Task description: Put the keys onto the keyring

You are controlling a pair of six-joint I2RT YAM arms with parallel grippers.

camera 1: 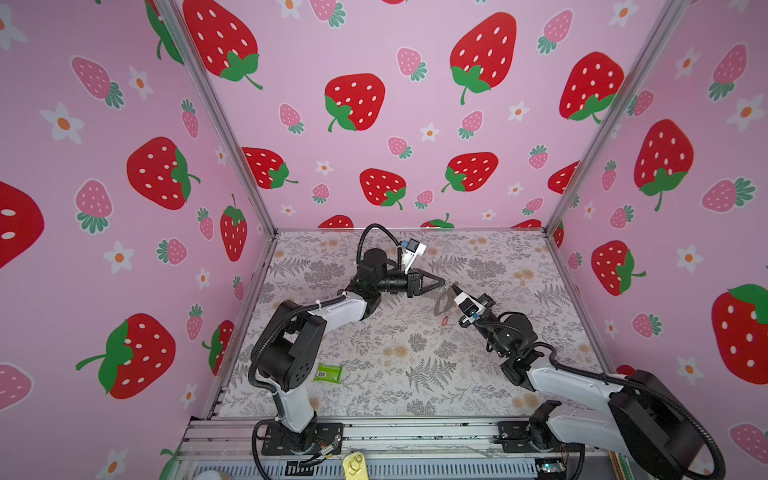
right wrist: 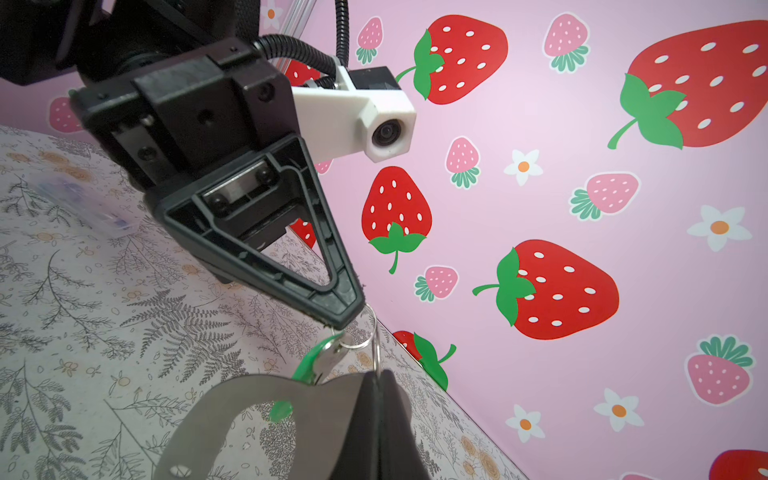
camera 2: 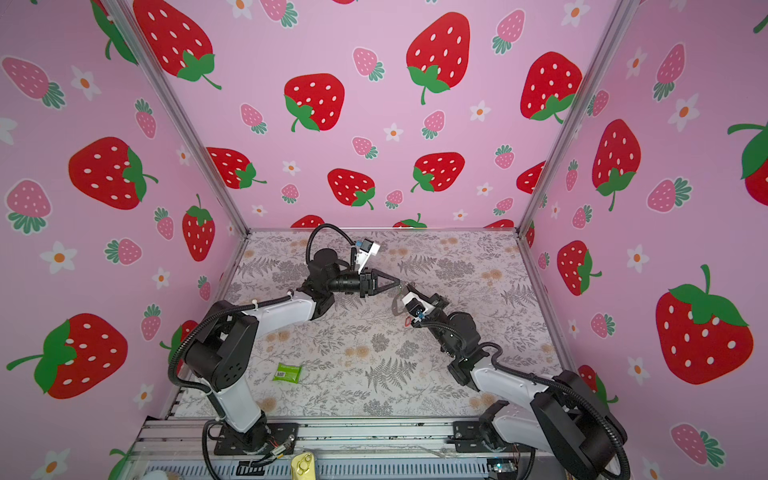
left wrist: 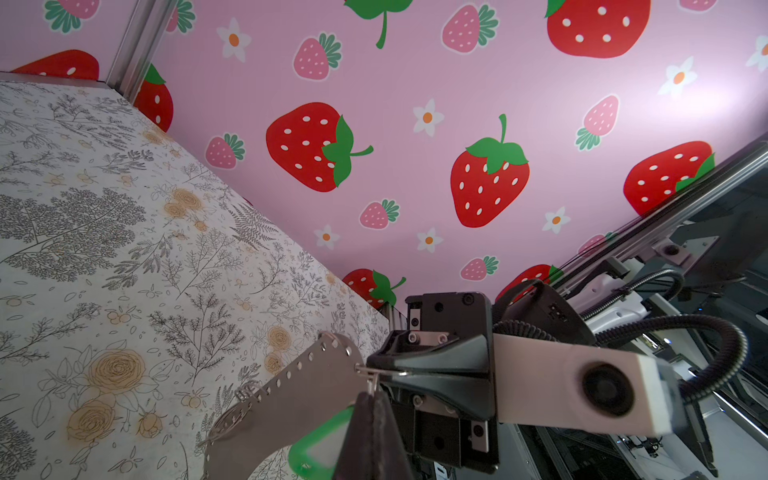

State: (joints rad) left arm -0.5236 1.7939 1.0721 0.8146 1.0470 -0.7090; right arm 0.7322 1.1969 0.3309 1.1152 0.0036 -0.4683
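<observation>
Meeting above the tabletop [camera 1: 395, 374], left hand [camera 1: 443, 285] and right hand [camera 1: 453, 287] each clamp the keyring [camera 1: 441, 306] by its metal rings; green key [right wrist: 306, 362] hangs against the keyring.

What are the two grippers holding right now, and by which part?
Both hold the keyring by its small metal rings, not the strap: the left gripper and the right gripper pinch them tip to tip, and the green key dangles there.
</observation>
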